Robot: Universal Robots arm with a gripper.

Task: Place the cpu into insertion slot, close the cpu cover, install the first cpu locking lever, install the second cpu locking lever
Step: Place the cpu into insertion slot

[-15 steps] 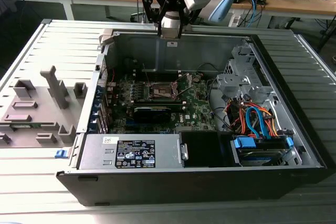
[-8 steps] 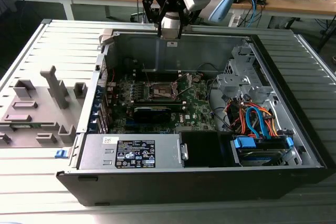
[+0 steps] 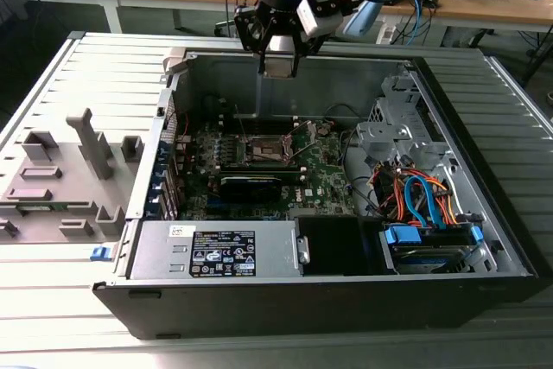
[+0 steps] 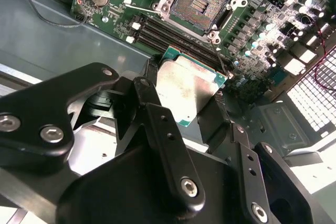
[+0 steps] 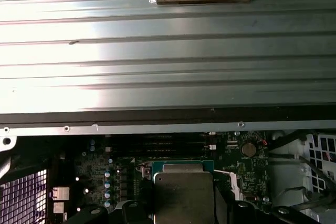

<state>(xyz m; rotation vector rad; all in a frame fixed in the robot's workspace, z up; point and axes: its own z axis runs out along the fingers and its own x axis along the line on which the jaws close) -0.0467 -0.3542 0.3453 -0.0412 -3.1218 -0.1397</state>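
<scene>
Black jointed end effector [image 4: 185, 98] was closed on opposite edges of the small flat square cpu [image 4: 193, 83], dull silver-grey on top with a green rim, held in the air apart from the open, brown-centred square insertion slot [image 4: 198, 2]. Light, stiff and smooth, likely fragile underneath, it looked best gripped by its edges.

A grey ribbed metal table [image 3: 52, 334] carries 1 open computer case [image 3: 302, 310] across its middle. At 9 o'clock of the case lies a grey moulded fixture [image 3: 60, 183]. At 8 o'clock, just beside the case's corner, lies 1 small blue piece [image 3: 101, 253].
</scene>
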